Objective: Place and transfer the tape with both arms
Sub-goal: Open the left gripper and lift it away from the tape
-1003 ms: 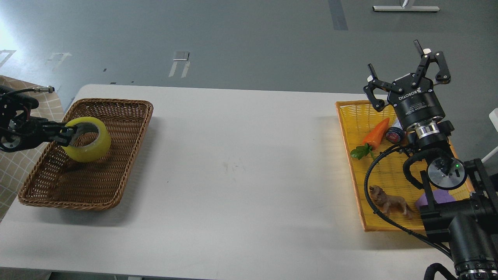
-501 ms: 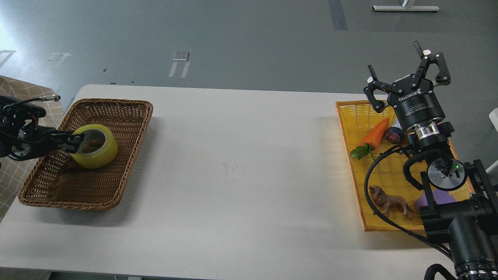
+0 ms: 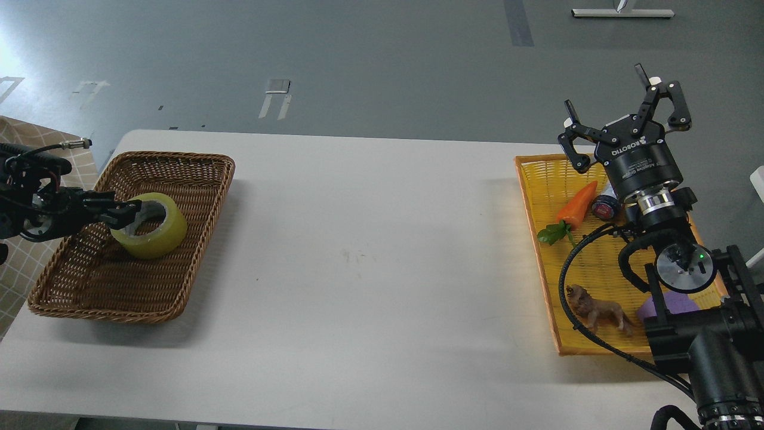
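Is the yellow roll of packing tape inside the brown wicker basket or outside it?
Inside. The yellow roll of packing tape sits within the rim of the brown wicker basket, with the left claw letting go of its edge.

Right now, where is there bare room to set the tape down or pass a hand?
Widest bare patch: the white table between the brown wicker basket and the yellow tray. The basket's near half, below the tape and the left hand, is bare. The tray is crowded: carrot, lion, right arm overhead.

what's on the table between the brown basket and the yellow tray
Nothing. In the head view the white table is bare between the brown wicker basket, which holds the tape, and the yellow tray; only faint smudges show.
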